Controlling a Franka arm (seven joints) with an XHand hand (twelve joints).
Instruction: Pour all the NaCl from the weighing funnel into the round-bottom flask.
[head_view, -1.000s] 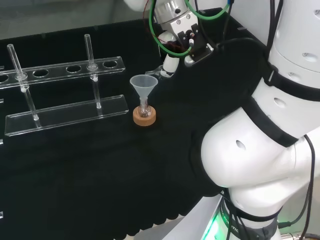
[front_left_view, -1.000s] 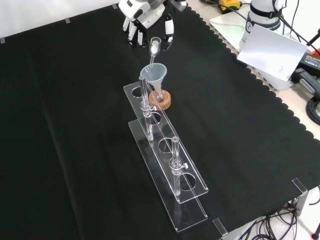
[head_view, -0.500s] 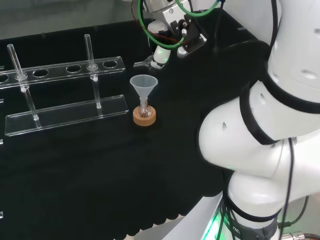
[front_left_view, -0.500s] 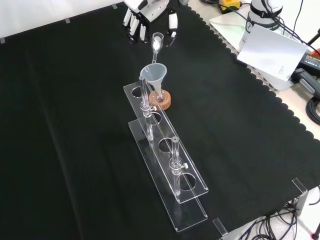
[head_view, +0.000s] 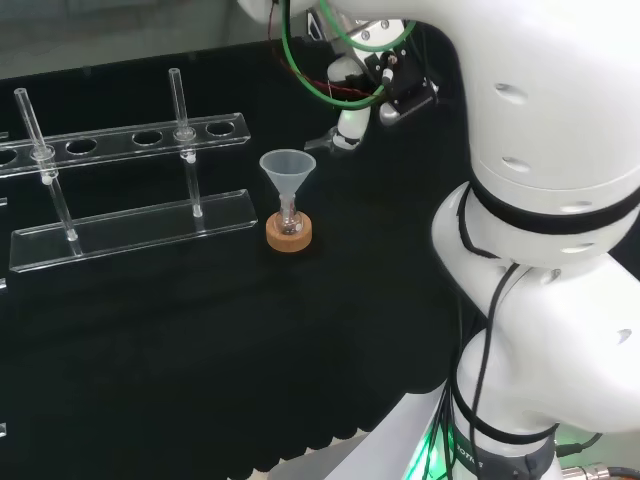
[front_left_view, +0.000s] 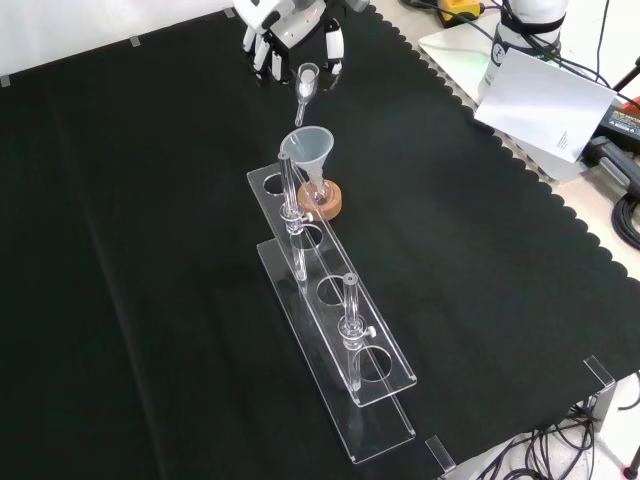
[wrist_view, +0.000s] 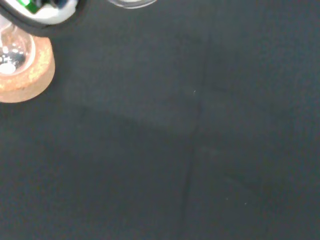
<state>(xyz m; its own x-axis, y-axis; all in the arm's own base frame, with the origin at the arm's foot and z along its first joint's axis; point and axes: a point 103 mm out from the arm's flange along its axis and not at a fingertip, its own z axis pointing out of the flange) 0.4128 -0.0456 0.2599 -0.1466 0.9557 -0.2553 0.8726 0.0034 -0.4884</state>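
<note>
Glassware of this sort is light, stiff, slick and brittle, so I judge the weighing funnel (front_left_view: 304, 84) wants holding by its wider cup end, leaving the narrow spout free to tip. That is how it sits now: the robot hand (front_left_view: 285, 30) has its fingers curled about the upper end of the weighing funnel, and the spout hangs down below the fingers, pointing toward the plastic funnel (front_left_view: 307, 148), above its mouth and apart from it.

Below and nearer than the robot hand in the front view stands the round-bottom flask (front_left_view: 318, 196), with the plastic funnel seated in its neck and a cork ring (front_left_view: 327, 206) under it (the ring should keep the round bottom from rolling, though a knock to the tall funnel could tip the whole stack). Whether any NaCl remains in the weighing funnel is too small to tell; something pale shows in the flask (wrist_view: 9, 52) from the wrist camera.

Counting what is plain: 1 weighing funnel, 1 plastic funnel, 1 round-bottom flask, 1 cork ring. Beyond the flask from the robot hand, on the tabletop (front_left_view: 140, 300), lies 1 clear tube rack (front_left_view: 330, 330) with 2 upright posts of its own, 1 at the end nearest the flask, 1 farther along.
</note>
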